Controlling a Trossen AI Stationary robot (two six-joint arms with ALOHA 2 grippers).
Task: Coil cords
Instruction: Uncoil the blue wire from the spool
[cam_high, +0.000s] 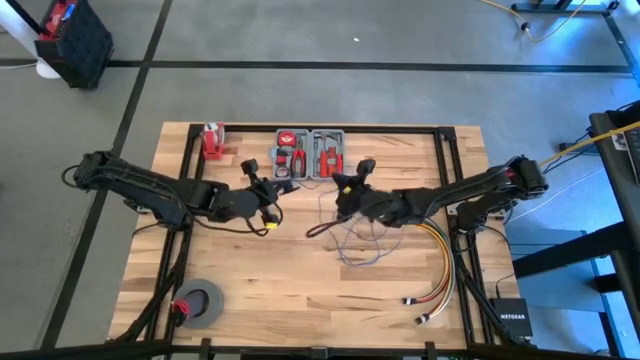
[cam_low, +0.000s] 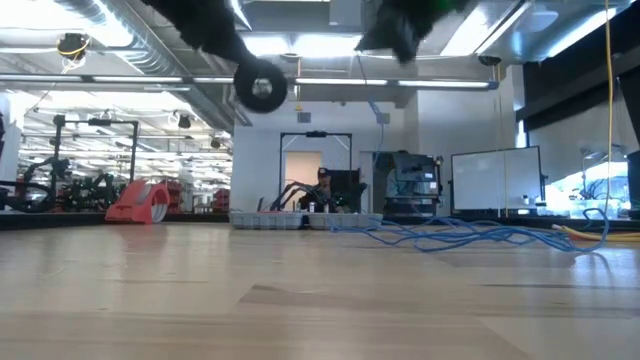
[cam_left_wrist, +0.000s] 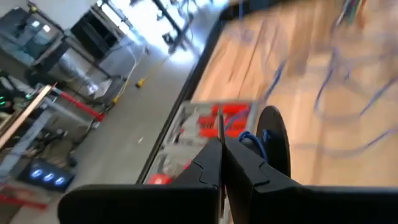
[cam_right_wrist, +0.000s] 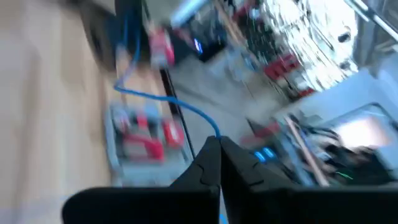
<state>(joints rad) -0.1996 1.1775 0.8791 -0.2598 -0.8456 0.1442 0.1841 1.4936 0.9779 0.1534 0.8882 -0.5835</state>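
Blue-purple, hair-thin wire cords (cam_high: 358, 240) sprawl mid-table; the right gripper (cam_right_wrist: 217, 144) pinches one strand, the left gripper (cam_left_wrist: 221, 144) holds a black disc with a cord through it. Limp and tangle-prone, they're best gripped near a plug.

Two arms are seen over one bench (cam_high: 300, 290). One tangle of thin blue cords (cam_high: 360, 238) is counted, along with one bundle of coloured cables (cam_high: 440, 270), one grey tray of red tools (cam_high: 310, 153), one roll of tape (cam_high: 200, 303) and one red tape dispenser (cam_high: 211, 140).
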